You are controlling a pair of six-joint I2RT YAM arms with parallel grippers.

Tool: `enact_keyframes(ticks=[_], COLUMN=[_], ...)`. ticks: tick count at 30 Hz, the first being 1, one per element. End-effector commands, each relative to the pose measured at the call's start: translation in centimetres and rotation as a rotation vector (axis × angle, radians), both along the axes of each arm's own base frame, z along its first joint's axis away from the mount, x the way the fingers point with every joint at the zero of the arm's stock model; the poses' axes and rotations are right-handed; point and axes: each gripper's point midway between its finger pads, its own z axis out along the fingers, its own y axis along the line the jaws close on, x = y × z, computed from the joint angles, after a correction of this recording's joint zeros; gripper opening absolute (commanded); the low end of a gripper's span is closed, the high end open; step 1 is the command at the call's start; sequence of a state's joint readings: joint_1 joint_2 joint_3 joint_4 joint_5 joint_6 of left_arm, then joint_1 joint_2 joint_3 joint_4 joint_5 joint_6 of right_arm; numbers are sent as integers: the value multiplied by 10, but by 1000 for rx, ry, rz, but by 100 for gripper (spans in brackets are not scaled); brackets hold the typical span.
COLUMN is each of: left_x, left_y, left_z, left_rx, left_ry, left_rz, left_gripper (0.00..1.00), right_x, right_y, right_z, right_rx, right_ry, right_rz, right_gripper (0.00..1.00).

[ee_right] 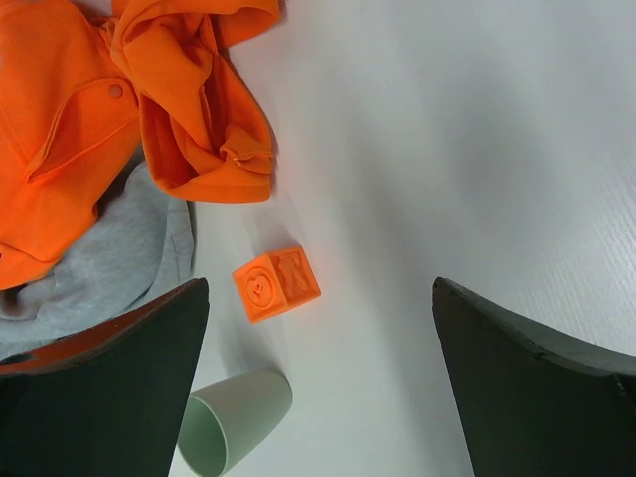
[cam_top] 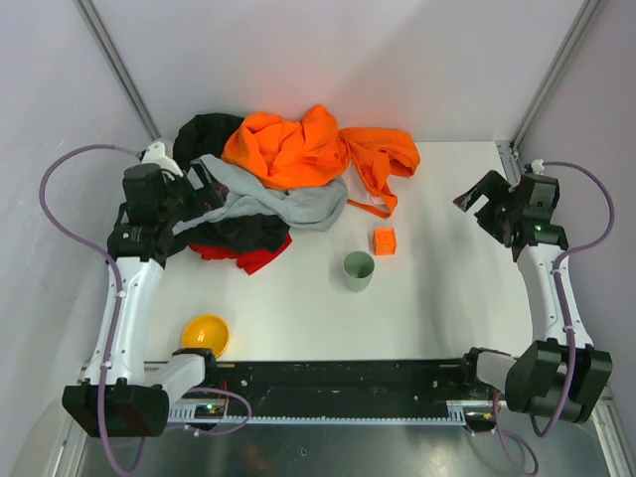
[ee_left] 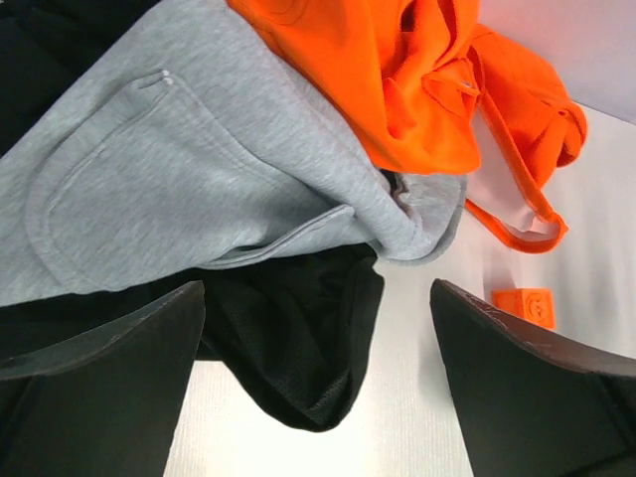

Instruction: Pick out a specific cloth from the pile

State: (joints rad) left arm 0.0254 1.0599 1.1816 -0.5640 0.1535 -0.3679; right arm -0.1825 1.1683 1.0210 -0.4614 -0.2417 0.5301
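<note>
The pile (cam_top: 283, 174) of orange, grey and black garments lies at the back left of the table. The small red cloth (cam_top: 248, 257) peeks out from under the black garment (cam_top: 238, 234) at the pile's near edge. My left gripper (cam_top: 204, 194) is open and empty at the pile's left side, above the grey garment (ee_left: 189, 169) and black garment (ee_left: 298, 338). The red cloth is hidden in the left wrist view. My right gripper (cam_top: 482, 204) is open and empty, raised over the table's right side, apart from the pile.
A green cup (cam_top: 359, 270) stands in the middle of the table, also in the right wrist view (ee_right: 234, 417). An orange cube (cam_top: 385, 240) sits beside it, also in the right wrist view (ee_right: 276, 283) and left wrist view (ee_left: 525, 305). A yellow bowl (cam_top: 206, 335) sits near front left.
</note>
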Motion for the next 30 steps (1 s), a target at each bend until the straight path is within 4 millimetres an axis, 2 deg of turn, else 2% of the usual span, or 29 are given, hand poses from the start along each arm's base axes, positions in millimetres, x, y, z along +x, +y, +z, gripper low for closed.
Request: enact_keyframes(ticks=[1, 3, 6, 12, 20, 22, 25, 30], left_x=[-1, 2, 4, 19, 39, 43, 45, 40], left_y=[14, 13, -2, -2, -13, -12, -21, -27], left_z=[7, 6, 6, -3, -2, -3, -6, -14], left_rx=[6, 8, -14, -29, -82, -62, 3, 198], left_ry=[-35, -31, -25, 15, 99, 136, 201, 303], left_rz=[80, 75, -15, -12, -37, -25, -38, -44], left_gripper=[100, 100, 100, 100, 100, 100, 100, 99], right_x=[0, -2, -5, -9, -9, -9, -8, -3], right_y=[-7, -12, -16, -18, -1, 1, 6, 17], right_z=[7, 2, -3, -1, -13, -12, -12, -13], right_rx=[-11, 4, 24, 24, 107, 118, 134, 151], right_ry=[8, 35, 64, 58, 103, 102, 98, 96], right_rz=[-44, -87, -118, -80, 8, 22, 45, 84], right_gripper=[99, 99, 99, 99, 99, 99, 99, 99])
